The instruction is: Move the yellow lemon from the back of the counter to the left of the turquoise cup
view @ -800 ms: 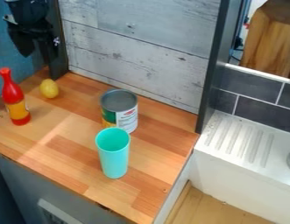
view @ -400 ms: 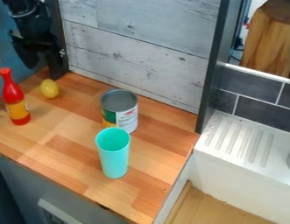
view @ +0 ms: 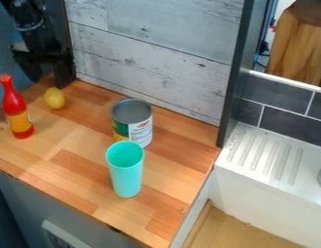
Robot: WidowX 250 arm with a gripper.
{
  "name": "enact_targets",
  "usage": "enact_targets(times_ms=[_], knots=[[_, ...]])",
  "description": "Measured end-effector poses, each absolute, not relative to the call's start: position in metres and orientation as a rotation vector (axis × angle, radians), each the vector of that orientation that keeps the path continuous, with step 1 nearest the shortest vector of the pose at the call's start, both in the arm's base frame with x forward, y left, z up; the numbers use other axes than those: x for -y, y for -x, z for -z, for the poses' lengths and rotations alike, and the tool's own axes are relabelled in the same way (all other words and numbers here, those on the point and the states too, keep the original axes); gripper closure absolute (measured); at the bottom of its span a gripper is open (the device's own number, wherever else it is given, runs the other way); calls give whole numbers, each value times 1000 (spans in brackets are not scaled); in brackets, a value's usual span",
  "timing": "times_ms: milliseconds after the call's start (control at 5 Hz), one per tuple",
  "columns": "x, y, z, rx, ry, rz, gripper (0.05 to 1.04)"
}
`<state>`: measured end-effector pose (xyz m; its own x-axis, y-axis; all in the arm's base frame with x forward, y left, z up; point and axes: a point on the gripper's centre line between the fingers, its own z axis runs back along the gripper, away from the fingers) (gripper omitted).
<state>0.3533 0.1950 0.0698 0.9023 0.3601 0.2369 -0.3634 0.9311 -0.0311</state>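
"Black two-finger gripper point(view: 48, 76) had dropped a little and edged right since the earlier frame. Nothing on the counter had shifted. Jaws?"

"Apart, as far as I could make out, nothing between them. Dark on dark, though, against the upright black post point(view: 67, 35)."

"Nearest thing?"

"Small, smooth yellow lemon-shaped object point(view: 54, 98), on the light-and-reddish wooden counter point(view: 65, 186), towards the back left corner. Red bottle with a yellow-orange label point(view: 19, 116) upright near it, on the left. Well off to the right, a metal can with a green and white label point(view: 132, 123), turquoise plastic cup point(view: 125, 169) standing close in front of it."

"How was the approach best handled?"

"Slowly, my judgement. Post and back wall left little slack, so any sideways correction belonged high up, before the tips neared the wood."

"And close in by the yellow piece?"

"Rounded sides, likely to roll. Both tips needed to straddle its middle, low but clear of the counter, then close evenly. One-sided contact could have nudged it off line."

"Bottle?"

"Tall and narrow, probably easy to tip. Outer finger wanted clearance from its neck throughout."
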Motion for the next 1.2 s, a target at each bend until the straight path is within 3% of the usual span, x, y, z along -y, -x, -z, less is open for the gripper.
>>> enact_targets(times_ms=[200,600,800,1000,1200], knots=[[-197,-352,-54,116,24,-448,83],[-203,-348,-41,45,-1,-561,83],[-204,-354,-34,74,8,-587,83],[-201,-367,-29,164,77,-596,83],[-208,-370,-25,207,66,-622,83]])
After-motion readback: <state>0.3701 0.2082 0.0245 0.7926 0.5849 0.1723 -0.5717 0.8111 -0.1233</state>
